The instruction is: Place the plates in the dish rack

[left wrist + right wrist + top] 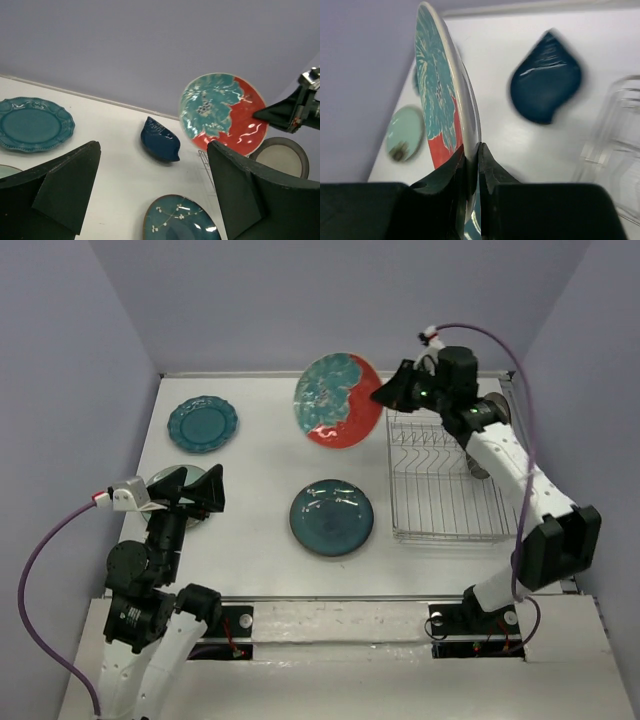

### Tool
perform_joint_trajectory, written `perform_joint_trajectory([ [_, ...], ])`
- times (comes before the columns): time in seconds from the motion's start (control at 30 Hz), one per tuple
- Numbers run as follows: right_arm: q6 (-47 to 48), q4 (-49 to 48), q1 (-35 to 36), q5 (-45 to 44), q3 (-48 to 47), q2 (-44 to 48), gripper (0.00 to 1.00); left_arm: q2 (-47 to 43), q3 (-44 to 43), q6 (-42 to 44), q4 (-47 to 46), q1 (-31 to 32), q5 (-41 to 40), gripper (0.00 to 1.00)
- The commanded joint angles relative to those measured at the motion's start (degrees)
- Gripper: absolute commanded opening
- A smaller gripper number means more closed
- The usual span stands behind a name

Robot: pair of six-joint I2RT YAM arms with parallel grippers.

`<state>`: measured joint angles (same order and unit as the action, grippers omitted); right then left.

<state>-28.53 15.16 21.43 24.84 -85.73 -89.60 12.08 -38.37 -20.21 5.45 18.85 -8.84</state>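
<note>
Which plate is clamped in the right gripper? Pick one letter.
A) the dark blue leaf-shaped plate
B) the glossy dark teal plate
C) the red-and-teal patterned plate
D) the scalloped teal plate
C: in the right wrist view the right gripper has both fingers closed on the rim of the red-and-teal patterned plate.

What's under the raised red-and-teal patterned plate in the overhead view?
Overhead, nothing shows: the red-and-teal patterned plate, clamped in the right gripper, covers that spot. Wrist views show a dark blue leaf-shaped plate lying on the table there.
</note>
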Motion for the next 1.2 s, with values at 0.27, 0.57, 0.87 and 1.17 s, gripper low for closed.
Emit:
perform_joint_trajectory([
  [0.27,23.51,4.0,-13.7,-51.78,-0.66,19.38,0.07,-3.64,-2.23,0.43,-2.47,5.58,-0.3,0.99],
  [0.57,35.73,0.49,-13.7,-60.52,-0.93,13.67,0.07,-5.83,-2.32,0.43,-2.29,9.18,-1.44,0.99],
  [0.87,41.8,-3.29,-13.7,-65.97,2.94,13.23,0.07,-6.36,-2.5,0.7,-2.2,11.56,-1.88,0.99],
  [1.17,44.18,-6.46,-14.22,-66.33,6.45,12.0,0.07,-6.19,-2.41,0.61,-2.11,11.91,-1.88,0.99],
])
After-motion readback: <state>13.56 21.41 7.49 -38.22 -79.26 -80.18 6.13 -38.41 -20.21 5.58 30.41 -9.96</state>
